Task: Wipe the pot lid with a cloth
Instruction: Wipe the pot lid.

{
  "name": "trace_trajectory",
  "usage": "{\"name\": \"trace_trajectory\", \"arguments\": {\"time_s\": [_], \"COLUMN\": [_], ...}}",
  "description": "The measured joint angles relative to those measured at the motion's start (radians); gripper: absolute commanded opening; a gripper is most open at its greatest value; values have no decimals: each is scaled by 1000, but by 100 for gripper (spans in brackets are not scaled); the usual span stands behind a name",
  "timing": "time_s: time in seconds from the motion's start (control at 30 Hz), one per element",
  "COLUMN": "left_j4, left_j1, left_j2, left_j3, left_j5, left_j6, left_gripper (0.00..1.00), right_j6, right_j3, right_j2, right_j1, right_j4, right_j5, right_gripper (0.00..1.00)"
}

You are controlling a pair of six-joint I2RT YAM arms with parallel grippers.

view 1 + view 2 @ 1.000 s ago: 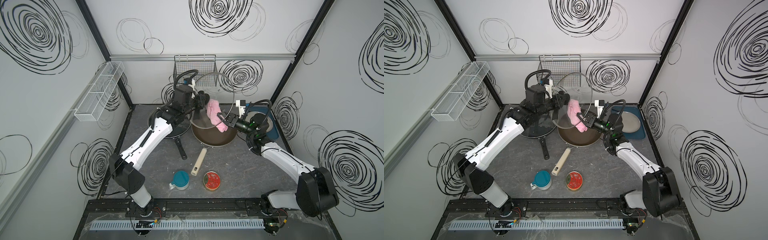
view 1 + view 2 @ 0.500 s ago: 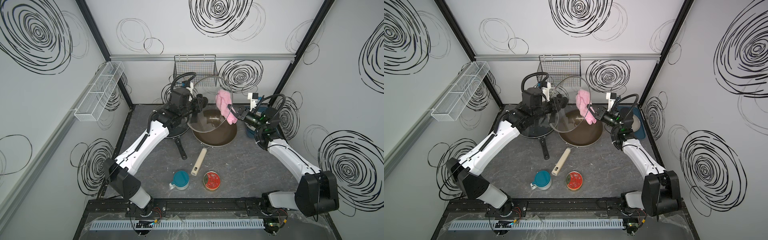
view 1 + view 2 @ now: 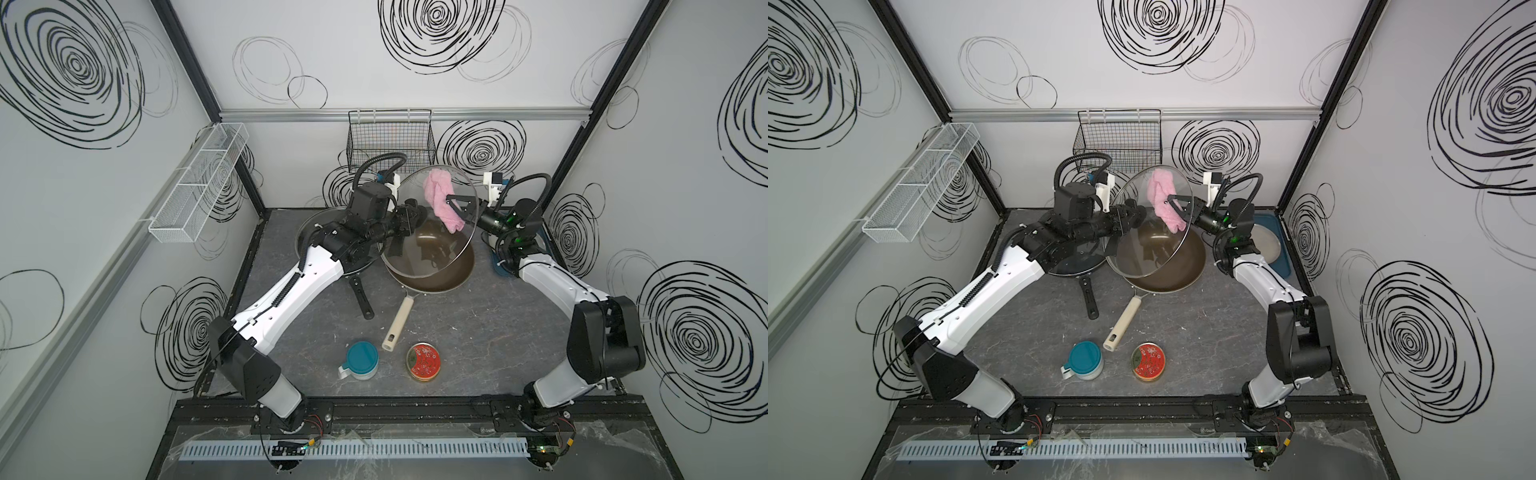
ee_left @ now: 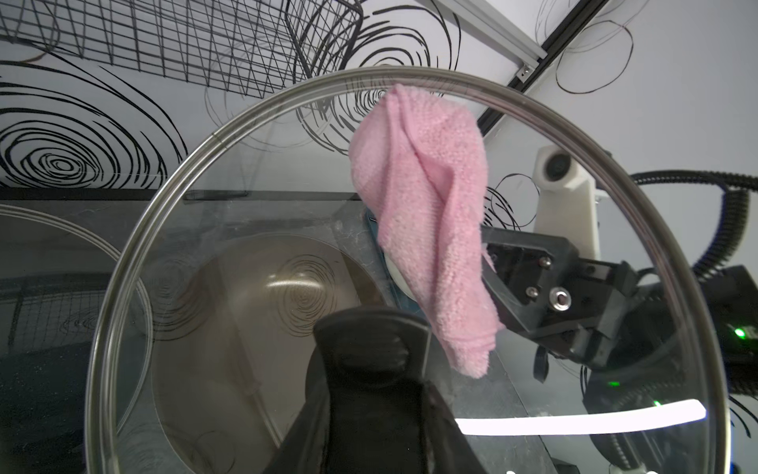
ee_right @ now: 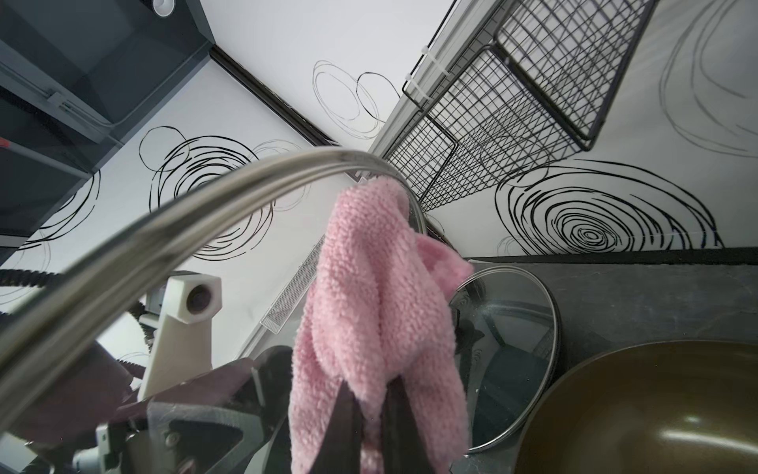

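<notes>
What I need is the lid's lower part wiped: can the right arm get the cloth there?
Probably yes: the right gripper holds the cloth against the lid's underside, with bare glass below; the wok sits close.

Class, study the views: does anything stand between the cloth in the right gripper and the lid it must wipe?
Nothing visible does. The cloth, pinched in the right gripper, seems to lie against the far face of the lid, near its raised rim. The left gripper holds the lid up, tilted.
</notes>
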Motion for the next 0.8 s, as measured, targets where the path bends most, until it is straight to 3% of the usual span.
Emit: {"name": "trace_trajectory", "arguments": {"time_s": [0.3, 0.8], "left_j4": [-13, 3], "left_j1": [-15, -16], "left_j2": [0, 24], "left_j3": [20, 116], "left_j5": [1, -10], "left_j6": [0, 0], "left_gripper": [0, 0], "right_j6": [46, 54], "right_j3": [63, 38], "right_j2": [127, 138], "right_j1": [57, 166], "right_j4": [93, 131], "right_j5": [-13, -12], "right_gripper": [0, 0]}}
